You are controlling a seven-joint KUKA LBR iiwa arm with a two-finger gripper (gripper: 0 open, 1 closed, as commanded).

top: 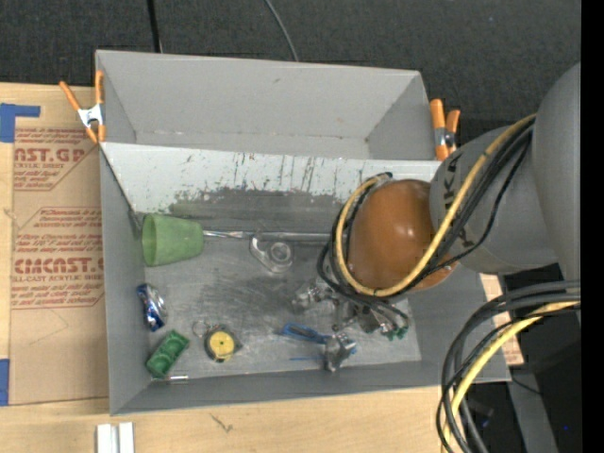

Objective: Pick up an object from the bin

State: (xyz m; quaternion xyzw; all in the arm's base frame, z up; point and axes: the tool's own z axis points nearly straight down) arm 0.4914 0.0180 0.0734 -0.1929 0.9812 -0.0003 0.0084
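My gripper (332, 340) hangs low over the bin's front right part, beneath the arm's orange cover. A thin blue thing (302, 332) lies on the floor right beside it, on its left; I cannot tell whether they touch. A clear, rounded plastic piece (272, 251) rests a little further back and to the left. A small yellow disc (220, 345) lies to the left, near the front wall.
A pale green cup (171, 240) lies on its side at the left wall. A blue-and-white packet (151, 307) and a dark green block (166, 355) sit in the front left corner. The arm and its cables cover the bin's right side.
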